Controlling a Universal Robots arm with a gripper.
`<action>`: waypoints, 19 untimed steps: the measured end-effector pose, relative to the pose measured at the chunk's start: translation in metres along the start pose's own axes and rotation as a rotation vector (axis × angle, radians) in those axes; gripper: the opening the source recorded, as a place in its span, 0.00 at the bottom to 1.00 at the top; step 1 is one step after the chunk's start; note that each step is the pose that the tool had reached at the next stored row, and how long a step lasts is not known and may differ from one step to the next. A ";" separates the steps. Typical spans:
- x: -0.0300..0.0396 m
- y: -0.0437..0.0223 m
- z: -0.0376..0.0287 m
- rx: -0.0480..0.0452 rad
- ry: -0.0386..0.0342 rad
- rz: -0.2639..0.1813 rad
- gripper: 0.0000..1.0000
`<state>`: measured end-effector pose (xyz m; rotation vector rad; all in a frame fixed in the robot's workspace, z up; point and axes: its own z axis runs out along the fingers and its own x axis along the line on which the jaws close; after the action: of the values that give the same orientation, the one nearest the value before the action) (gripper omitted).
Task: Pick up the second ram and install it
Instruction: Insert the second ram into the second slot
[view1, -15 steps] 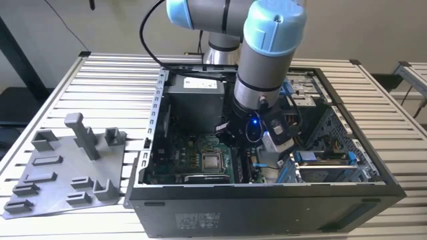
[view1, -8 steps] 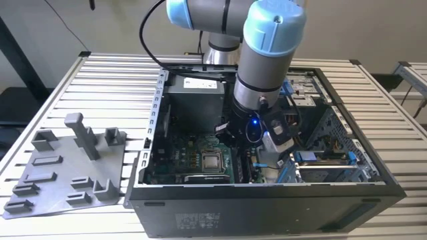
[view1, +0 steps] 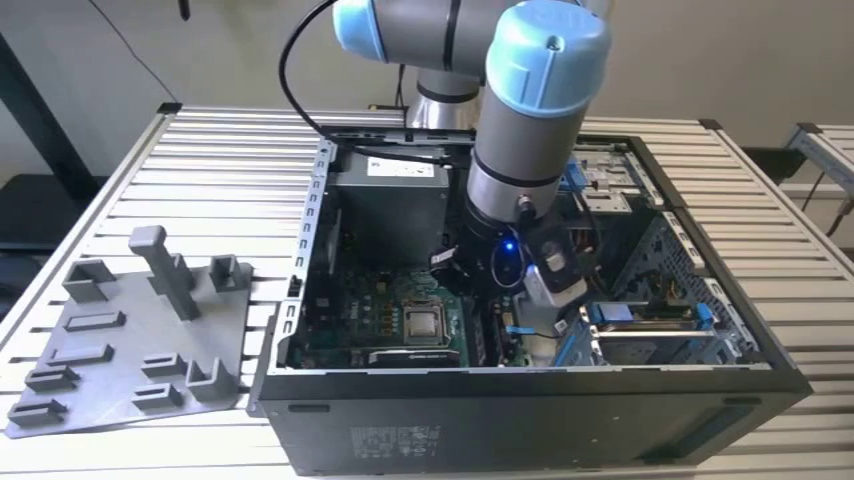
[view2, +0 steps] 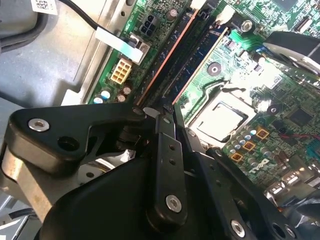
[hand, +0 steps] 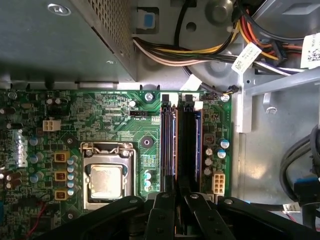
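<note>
While the black linkage-fingered gripper (hand: 179, 200) reaches down into the open black computer case (view1: 534, 385), its fingers are pinched together on the middle of the second ram (hand: 187, 145), a long, thin dark memory stick standing upright in its slot on the green motherboard (hand: 110, 107), beside its twin stick (hand: 167, 145).

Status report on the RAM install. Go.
Gripper down inside the case, fingers closed over the memory slots. Second ram standing in its slot beside the twin stick. Nothing blocking.
</note>
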<state>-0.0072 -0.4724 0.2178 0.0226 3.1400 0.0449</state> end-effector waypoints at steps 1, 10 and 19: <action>0.0000 0.0000 0.0008 0.0000 0.0000 0.000 0.14; 0.0000 -0.0001 0.0027 0.0000 0.0000 0.000 0.14; 0.0000 -0.0001 0.0027 0.0002 0.0000 0.000 0.14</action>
<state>-0.0072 -0.4724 0.2151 0.0227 3.1400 0.0447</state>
